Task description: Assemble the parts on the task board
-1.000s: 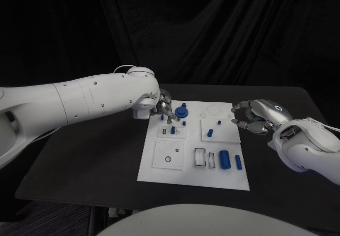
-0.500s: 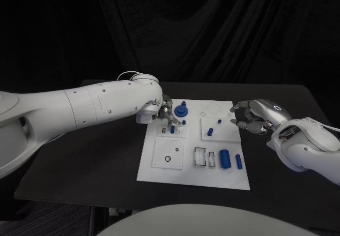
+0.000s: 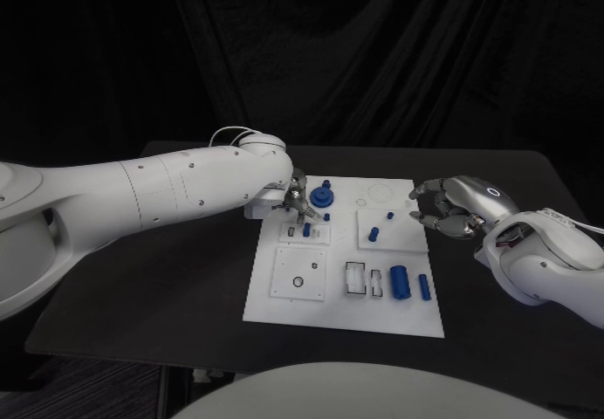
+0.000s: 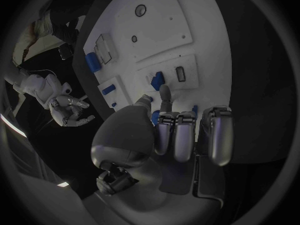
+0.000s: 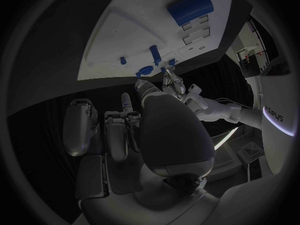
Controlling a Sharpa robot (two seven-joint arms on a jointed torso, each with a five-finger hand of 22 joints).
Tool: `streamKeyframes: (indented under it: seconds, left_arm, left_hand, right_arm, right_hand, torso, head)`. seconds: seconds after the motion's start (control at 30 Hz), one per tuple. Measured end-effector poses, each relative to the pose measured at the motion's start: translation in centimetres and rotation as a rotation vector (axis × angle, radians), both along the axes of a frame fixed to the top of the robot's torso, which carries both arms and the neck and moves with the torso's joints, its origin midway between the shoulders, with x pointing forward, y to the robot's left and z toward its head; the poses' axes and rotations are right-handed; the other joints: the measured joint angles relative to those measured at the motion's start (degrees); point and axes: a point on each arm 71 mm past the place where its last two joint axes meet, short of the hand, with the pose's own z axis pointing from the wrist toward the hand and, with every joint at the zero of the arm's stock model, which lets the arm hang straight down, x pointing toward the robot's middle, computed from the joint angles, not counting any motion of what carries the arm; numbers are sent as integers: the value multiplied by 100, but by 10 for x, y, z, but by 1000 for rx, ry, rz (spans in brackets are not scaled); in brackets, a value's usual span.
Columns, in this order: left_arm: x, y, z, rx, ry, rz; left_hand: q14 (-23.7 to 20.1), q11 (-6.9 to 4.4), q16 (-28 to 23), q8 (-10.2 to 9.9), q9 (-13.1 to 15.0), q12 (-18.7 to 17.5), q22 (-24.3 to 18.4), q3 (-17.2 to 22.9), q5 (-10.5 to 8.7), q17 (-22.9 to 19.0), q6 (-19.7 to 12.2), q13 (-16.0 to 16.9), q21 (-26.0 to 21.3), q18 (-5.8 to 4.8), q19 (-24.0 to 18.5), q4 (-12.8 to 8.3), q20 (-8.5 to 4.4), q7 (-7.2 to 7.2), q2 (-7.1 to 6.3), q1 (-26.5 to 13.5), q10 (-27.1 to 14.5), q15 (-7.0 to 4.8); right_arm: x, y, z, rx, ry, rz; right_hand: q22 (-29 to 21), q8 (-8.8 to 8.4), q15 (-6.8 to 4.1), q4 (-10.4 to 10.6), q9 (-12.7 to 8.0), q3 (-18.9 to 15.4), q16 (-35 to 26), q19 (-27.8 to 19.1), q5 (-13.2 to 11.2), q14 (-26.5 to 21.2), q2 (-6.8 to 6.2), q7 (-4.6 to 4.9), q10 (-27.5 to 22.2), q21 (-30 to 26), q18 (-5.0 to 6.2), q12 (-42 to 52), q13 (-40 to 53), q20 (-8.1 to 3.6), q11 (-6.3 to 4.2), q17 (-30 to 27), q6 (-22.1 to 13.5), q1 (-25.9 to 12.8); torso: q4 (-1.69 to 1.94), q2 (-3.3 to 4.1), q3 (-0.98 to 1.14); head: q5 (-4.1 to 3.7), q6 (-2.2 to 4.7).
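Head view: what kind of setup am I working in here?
Likely a robot test bench or lab cell: a black table against dark curtains, a white task board with small blue parts, and the left hand and right hand over it.

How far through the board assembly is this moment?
Early to midway, as far as I can judge. Several small blue parts already stand upright at the far end of the task board, including a round blue piece. The left hand works beside them, fingers over a small blue peg; whether it grips anything is unclear. The right hand hovers curled, empty. Two blue cylinders lie loose.
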Motion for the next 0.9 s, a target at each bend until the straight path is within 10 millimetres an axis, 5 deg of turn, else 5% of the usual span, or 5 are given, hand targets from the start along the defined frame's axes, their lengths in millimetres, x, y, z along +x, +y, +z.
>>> streamKeyframes:
  seconds: [0.9]
  left_arm:
    - [-3,2,-14,14,12,5]
  left_hand:
    - [0,0,0,-149,-65,0,0,33,93,-2,-83,0,-89,0,20,-33,-20,40,-25,25,-1,0]
  right_arm:
    - [0,-1,0,-3,4,-1]
  right_hand:
    - [-1,28,0,0,-10,0,0,0,38,0,0,21,0,0,0,-23,3,0,0,0,21,0]
  torso:
    - [-12,2,-5]
  head:
    - [-12,0]
